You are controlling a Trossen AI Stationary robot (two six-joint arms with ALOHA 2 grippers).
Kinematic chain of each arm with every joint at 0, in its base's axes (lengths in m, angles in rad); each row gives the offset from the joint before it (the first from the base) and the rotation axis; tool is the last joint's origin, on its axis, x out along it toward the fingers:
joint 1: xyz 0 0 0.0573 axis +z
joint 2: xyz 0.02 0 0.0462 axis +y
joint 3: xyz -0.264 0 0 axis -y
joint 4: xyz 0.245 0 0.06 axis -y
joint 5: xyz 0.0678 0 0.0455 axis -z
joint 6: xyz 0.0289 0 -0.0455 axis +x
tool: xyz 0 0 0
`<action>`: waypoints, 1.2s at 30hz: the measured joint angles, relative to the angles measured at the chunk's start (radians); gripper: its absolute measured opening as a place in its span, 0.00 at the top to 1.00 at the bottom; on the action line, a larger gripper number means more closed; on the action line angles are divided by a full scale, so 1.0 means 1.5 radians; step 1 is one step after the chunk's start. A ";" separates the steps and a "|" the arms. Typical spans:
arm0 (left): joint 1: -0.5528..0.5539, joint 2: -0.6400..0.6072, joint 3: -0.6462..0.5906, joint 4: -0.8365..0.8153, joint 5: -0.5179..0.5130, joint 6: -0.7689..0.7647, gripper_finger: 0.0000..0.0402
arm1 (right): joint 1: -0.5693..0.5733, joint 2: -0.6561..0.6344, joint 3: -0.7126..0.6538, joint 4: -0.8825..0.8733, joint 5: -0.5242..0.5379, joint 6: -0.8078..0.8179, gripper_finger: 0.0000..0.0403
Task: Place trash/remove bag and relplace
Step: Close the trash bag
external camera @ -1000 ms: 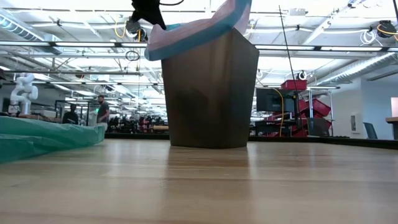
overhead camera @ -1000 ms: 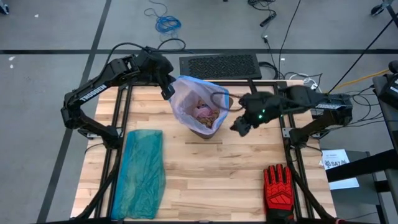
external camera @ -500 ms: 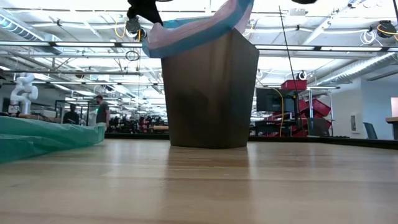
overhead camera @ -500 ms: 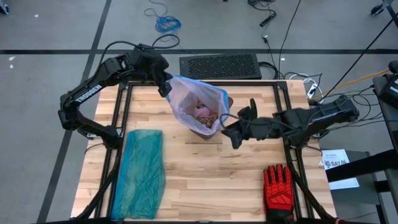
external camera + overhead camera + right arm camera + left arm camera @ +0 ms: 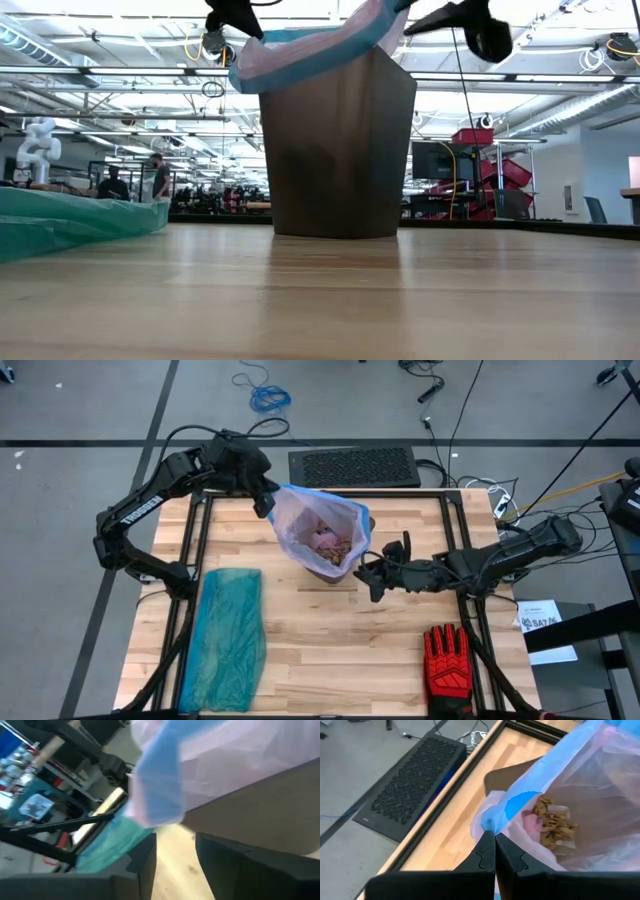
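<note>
A brown bin (image 5: pixel 335 150) stands at the middle far part of the table, lined with the pinkish bag (image 5: pixel 318 520) with a blue rim. Trash (image 5: pixel 552 822), brown wads and a pink scrap, lies inside the bag. My left gripper (image 5: pixel 265 500) is shut on the bag's rim at the bin's far left side. My right gripper (image 5: pixel 370 575) hovers open beside the bin's right wall (image 5: pixel 260 805), just below the overhanging blue rim (image 5: pixel 160 785), with nothing between its fingers. My left gripper pinches the bag's blue drawstring rim (image 5: pixel 494 822) between its two shut fingers, at a bunched bit of the edge. The fingers slant down from the table's far left. That part of the rim is pulled up and outward from the bin, while the bag's body stays inside it.
A teal-green plastic bag (image 5: pixel 230 635) lies flat at the near left. A red-and-black glove (image 5: pixel 447 660) lies at the near right. A black perforated panel (image 5: pixel 352 465) sits on the floor beyond the far edge. Bare wood stretches across the near middle of the table.
My right gripper has come down beside the bin's right side and tipped toward level; it now shows at the top of the low view. My left gripper has kept its hold on the rim, about where it was.
</note>
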State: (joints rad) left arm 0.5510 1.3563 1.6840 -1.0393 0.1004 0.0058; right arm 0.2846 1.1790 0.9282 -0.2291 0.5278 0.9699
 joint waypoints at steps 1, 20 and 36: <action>0.000 0.000 0.000 0.000 0.005 0.000 1.00 | -0.007 0.001 0.000 -0.001 0.000 -0.011 0.66; -0.001 0.000 0.000 -0.006 0.019 0.001 1.00 | -0.154 0.000 0.000 0.072 -0.227 -0.170 0.59; -0.001 0.000 0.000 -0.008 0.018 0.001 1.00 | -0.202 0.009 0.012 0.256 -0.405 -0.151 0.98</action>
State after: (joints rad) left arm 0.5503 1.3567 1.6840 -1.0507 0.1280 0.0071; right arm -0.0185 1.1930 0.9456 0.1546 -0.0802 0.7434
